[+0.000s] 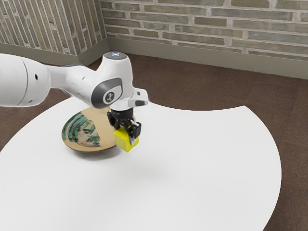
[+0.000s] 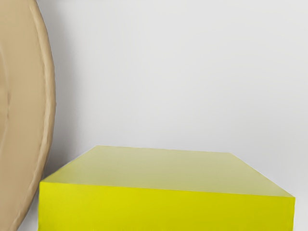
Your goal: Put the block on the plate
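the tool has the block pinched, apparently above the table, just beside the plate. the grasp looks done; moving it over the plate, lowering and letting go are left.

One block showing, one plate showing; block and plate together numbering two. One surface, one robot arm, one end effector showing.

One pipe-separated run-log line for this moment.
gripper: shut on yellow block | block: held above table, near rim of plate | placement: not yet done
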Robot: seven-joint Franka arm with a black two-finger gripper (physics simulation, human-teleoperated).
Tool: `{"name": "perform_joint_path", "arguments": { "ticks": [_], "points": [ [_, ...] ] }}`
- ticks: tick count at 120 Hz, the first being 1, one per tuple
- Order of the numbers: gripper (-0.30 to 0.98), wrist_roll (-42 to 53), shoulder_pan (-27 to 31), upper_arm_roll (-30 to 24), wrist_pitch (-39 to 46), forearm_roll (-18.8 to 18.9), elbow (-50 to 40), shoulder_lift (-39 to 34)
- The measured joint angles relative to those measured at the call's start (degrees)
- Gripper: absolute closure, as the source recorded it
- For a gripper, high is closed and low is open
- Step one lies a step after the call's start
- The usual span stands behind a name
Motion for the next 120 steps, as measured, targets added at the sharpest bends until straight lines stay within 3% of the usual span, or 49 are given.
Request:
{"name": "perform_joint_path", "arguments": {
  "ticks": [46, 72, 120],
  "points": [
    [0.31, 5.9, 8.9, -0.9, -2.0, 0.1, 4.9, 3.7],
    [0.31, 9.5, 19.5, -9.1, -2.6, 2.0, 7.3, 6.6],
    [0.31, 15.4, 23.9, -10.1, -3.0, 5.5, 14.5, 12.7]
  ]
}}
